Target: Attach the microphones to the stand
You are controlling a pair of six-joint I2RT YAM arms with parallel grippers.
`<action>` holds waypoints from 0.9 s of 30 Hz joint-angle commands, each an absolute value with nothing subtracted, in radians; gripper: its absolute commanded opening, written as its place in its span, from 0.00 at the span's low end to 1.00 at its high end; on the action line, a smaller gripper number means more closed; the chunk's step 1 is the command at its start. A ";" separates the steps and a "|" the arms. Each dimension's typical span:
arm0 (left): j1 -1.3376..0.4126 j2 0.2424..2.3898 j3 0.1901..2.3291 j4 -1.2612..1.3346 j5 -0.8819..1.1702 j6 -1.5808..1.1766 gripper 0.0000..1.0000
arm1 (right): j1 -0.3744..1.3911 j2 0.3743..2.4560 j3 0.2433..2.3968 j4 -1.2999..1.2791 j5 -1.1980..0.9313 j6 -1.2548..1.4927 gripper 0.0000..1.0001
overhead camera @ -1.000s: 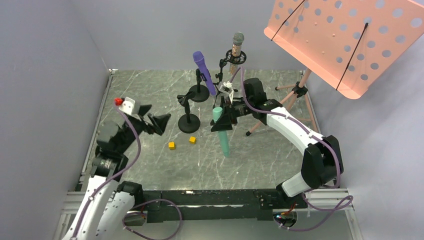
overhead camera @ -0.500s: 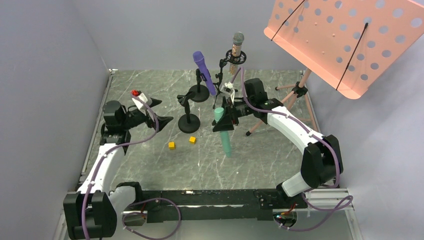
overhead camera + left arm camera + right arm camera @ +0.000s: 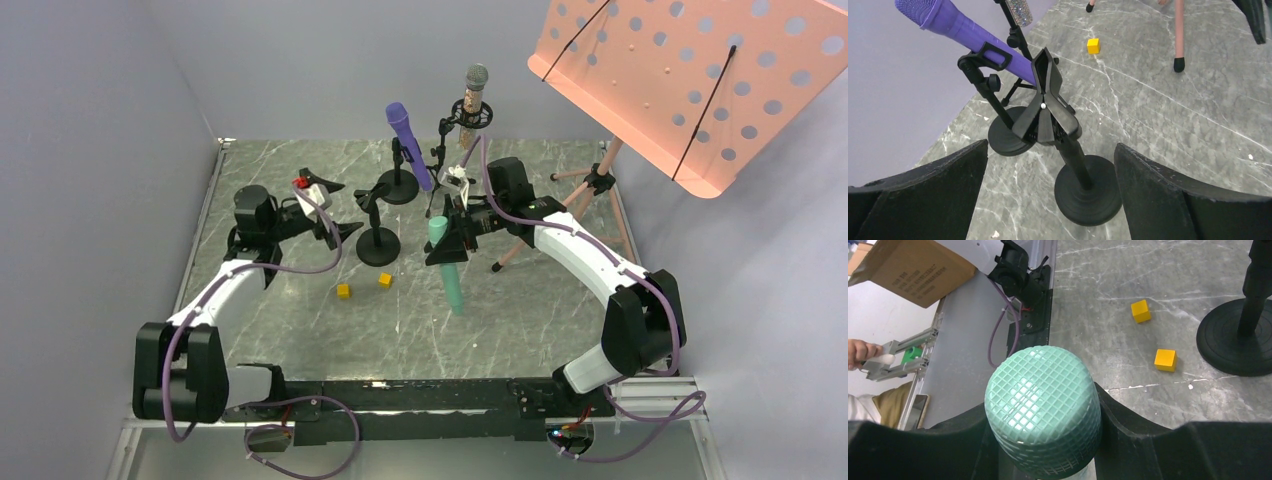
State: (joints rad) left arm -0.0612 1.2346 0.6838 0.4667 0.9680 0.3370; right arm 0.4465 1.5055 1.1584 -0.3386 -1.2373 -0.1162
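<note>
Just left of the empty stand (image 3: 378, 228), my left gripper (image 3: 338, 208) is arriving wide open and empty, likely for its clip (image 3: 1045, 97); just right, my right gripper (image 3: 447, 243) is clamping the teal mic (image 3: 452, 283)

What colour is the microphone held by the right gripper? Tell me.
The microphone is teal-green; the right wrist view shows it best.

A yellow cube (image 3: 343, 291) and a second yellow cube (image 3: 385, 280) lie near each other on the grey marbled table (image 3: 520, 320), pink perforated music stand (image 3: 690, 80) on tripod legs far right, cardboard box (image 3: 908, 270) off the table's edge.
</note>
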 commanded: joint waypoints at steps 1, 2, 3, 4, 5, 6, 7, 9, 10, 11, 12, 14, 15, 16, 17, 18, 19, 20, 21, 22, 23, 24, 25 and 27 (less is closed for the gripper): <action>-0.096 1.289 0.758 0.523 0.942 0.375 0.99 | 0.443 1.495 1.204 -0.335 -1.264 -0.145 0.11; -0.102 1.300 0.766 0.523 0.942 0.371 0.99 | 0.443 1.494 1.204 -0.337 -1.265 -0.146 0.11; -0.109 1.314 0.773 0.522 0.944 0.370 0.99 | 0.444 1.495 1.204 -0.337 -1.264 -0.147 0.11; -0.118 1.326 0.779 0.521 0.941 0.370 0.99 | 0.443 1.495 1.205 -0.339 -1.266 -0.149 0.11; -0.126 1.338 0.784 0.515 0.940 0.373 0.99 | 0.442 1.495 1.206 -0.340 -1.266 -0.150 0.11; -0.134 1.355 0.789 0.512 0.938 0.375 0.99 | 0.442 1.494 1.206 -0.342 -1.266 -0.152 0.11; -0.143 1.366 0.796 0.509 0.935 0.375 0.99 | 0.442 1.495 1.206 -0.343 -1.266 -0.153 0.11; -0.158 1.389 0.806 0.507 0.915 0.375 0.99 | 0.441 1.495 1.207 -0.345 -1.266 -0.154 0.11; -0.163 1.398 0.809 0.514 0.903 0.370 0.99 | 0.441 1.495 1.207 -0.346 -1.267 -0.155 0.11; -0.167 1.407 0.812 0.522 0.894 0.363 0.99 | 0.439 1.496 1.207 -0.348 -1.267 -0.155 0.11; -0.168 1.416 0.814 0.532 0.893 0.353 0.99 | 0.437 1.495 1.207 -0.348 -1.268 -0.156 0.11; -0.169 1.430 0.817 0.553 0.882 0.332 0.99 | 0.433 1.493 1.207 -0.348 -1.269 -0.156 0.11; -0.168 1.434 0.817 0.559 0.880 0.325 0.99 | 0.432 1.492 1.207 -0.348 -1.270 -0.156 0.11; -0.169 1.437 0.817 0.566 0.877 0.317 0.98 | 0.430 1.492 1.206 -0.348 -1.272 -0.156 0.11; -0.169 1.439 0.814 0.574 0.875 0.310 0.97 | 0.429 1.491 1.207 -0.348 -1.272 -0.156 0.11; -0.169 1.439 0.813 0.579 0.874 0.302 0.96 | 0.428 1.490 1.207 -0.349 -1.273 -0.157 0.11; -0.169 1.440 0.813 0.581 0.874 0.293 0.95 | 0.427 1.491 1.207 -0.350 -1.275 -0.158 0.11; -0.169 1.442 0.811 0.585 0.875 0.286 0.94 | 0.426 1.492 1.207 -0.351 -1.275 -0.158 0.11; -0.170 1.442 0.809 0.588 0.874 0.276 0.93 | 0.426 1.493 1.209 -0.353 -1.277 -0.159 0.11; -0.170 1.443 0.806 0.595 0.871 0.267 0.92 | 0.427 1.494 1.209 -0.354 -1.277 -0.160 0.11; -0.170 1.443 0.802 0.603 0.870 0.259 0.92 | 0.426 1.494 1.209 -0.355 -1.278 -0.161 0.11; -0.171 1.443 0.798 0.612 0.869 0.251 0.92 | 0.426 1.495 1.209 -0.357 -1.277 -0.161 0.11; -0.172 1.443 0.793 0.624 0.868 0.243 0.92 | 0.426 1.495 1.209 -0.357 -1.277 -0.162 0.11; -0.174 1.445 0.787 0.641 0.868 0.231 0.92 | 0.426 1.496 1.210 -0.357 -1.278 -0.163 0.11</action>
